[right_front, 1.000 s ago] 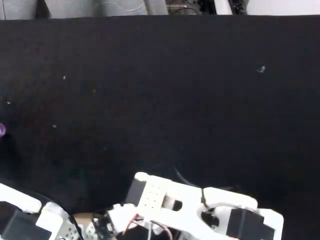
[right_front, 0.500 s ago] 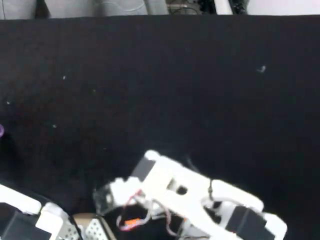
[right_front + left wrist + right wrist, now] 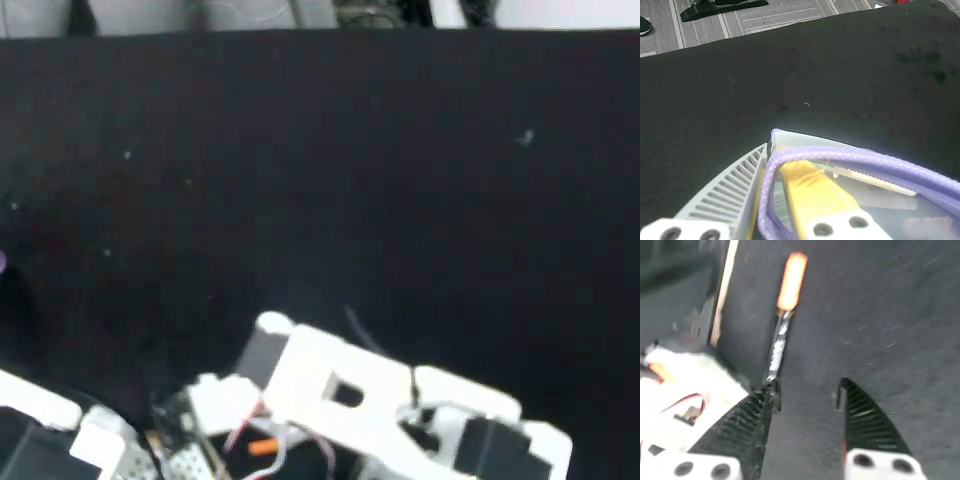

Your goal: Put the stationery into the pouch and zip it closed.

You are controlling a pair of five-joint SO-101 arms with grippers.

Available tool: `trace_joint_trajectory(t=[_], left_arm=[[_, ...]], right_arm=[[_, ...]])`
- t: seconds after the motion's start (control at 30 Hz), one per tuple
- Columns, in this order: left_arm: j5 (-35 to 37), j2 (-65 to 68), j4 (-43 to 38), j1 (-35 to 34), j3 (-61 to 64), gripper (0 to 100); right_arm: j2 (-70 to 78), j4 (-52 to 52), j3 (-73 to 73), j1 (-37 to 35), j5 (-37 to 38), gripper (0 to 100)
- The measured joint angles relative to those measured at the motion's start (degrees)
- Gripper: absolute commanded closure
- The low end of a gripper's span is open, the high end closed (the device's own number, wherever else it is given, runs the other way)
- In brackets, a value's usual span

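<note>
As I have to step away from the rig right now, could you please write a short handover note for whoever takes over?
Left gripper: shut on the purple rim of the clear pouch.
Right gripper: open, low over the pen, which lies on the black table; one fingertip is at the pen's end.
Done: pouch held.
Left: grasp the pen, put it into the pouch, zip it closed.

High camera overlooks the table (image 3: 400, 200); wrist cameras (much nearer) share it.
</note>
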Motion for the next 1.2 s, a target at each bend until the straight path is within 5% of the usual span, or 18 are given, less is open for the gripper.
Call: trace_joint_trajectory(t=[0.2, 0.47, 0.63, 0.77, 1.2], left_arm=[[-4.3, -0.1, -0.2, -1.2, 1.8, 97], [-10.1, -0.3, -0.3, -1.6, 4.0, 97], [-11.5, -0.2, -7.2, -2.4, 8.1, 97], [-12.0, 0.2, -12.0, -3.0, 14.2, 97], [-10.1, 1.2, -9.6, -3.2, 12.9, 97]], right_arm=[[1.2, -2.4, -1.7, -0.6, -1.4, 79.4], [22.9, -1.1, -11.8, -3.3, -1.6, 79.6], [30.9, 3.3, -17.9, -5.2, -1.4, 79.7], [31.2, 3.5, -18.4, -5.1, -1.6, 79.7], [16.4, 2.9, -6.3, -2.1, 1.8, 79.7]])
